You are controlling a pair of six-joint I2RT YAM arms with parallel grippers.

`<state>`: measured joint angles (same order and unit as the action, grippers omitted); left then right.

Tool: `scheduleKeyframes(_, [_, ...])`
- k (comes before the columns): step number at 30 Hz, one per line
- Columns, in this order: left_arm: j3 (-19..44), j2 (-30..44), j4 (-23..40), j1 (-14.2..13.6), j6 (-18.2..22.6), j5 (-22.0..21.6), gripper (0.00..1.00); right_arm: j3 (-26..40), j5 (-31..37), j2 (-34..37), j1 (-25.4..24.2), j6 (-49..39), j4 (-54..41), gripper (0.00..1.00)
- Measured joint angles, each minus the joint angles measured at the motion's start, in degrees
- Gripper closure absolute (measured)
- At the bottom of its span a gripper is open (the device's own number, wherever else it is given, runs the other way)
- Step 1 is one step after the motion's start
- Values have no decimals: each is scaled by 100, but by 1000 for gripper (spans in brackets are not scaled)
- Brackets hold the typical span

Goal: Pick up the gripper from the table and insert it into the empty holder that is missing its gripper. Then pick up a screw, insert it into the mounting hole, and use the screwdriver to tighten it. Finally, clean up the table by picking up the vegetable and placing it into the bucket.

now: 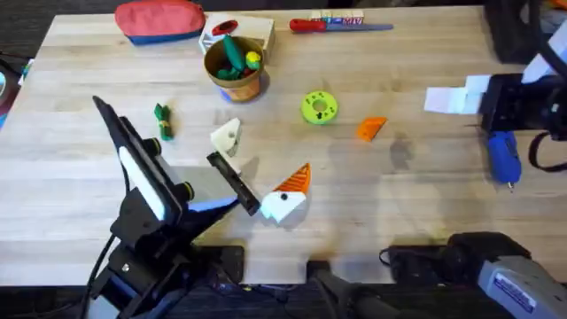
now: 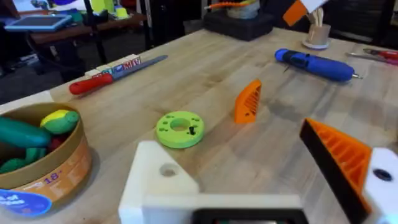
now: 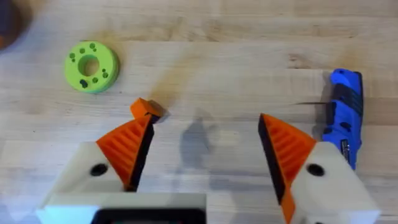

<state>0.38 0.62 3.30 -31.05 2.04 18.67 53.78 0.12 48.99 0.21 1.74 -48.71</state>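
A robotics lab or workshop.
Wooden table [image 1: 416, 204] with a blue power screwdriver [image 1: 503, 157] and printed parts; cluttered workbenches [image 2: 74, 28] stand behind.

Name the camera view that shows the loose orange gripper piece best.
The left wrist view: the gripper stands whole and unobstructed on the table, its ribbed face visible, beside the green disc. Overhead shows it whole but small. In the right wrist view, only a corner shows behind an orange pad.
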Motion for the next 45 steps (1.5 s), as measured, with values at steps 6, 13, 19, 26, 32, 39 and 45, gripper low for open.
scheduleKeyframes(6, [0, 0, -8, 0, -81, 162, 15, 0, 0, 0, 0, 0, 0, 10])
scheduleKeyframes(13, [0, 0, -10, 0, -100, 216, 14, 0, 0, 0, 0, 0, 0, 10])
scheduleKeyframes(19, [0, 0, -10, 0, -102, 239, 13, 0, 0, 0, 0, 0, 0, 10])
scheduleKeyframes(26, [0, 0, -12, 0, -103, 260, 13, 0, -1, 0, 0, 0, 0, 10])
scheduleKeyframes(32, [0, 0, -23, 0, -560, 501, 14, 0, -7, 16, 0, -3, 38, 10])
scheduleKeyframes(39, [0, 0, -25, 0, -1266, 620, 13, 63, -579, 907, 455, -1143, -49, 10])
scheduleKeyframes(45, [0, 0, -25, 0, -1432, 624, 13, 70, -412, 1652, 1499, -1733, -116, 10])
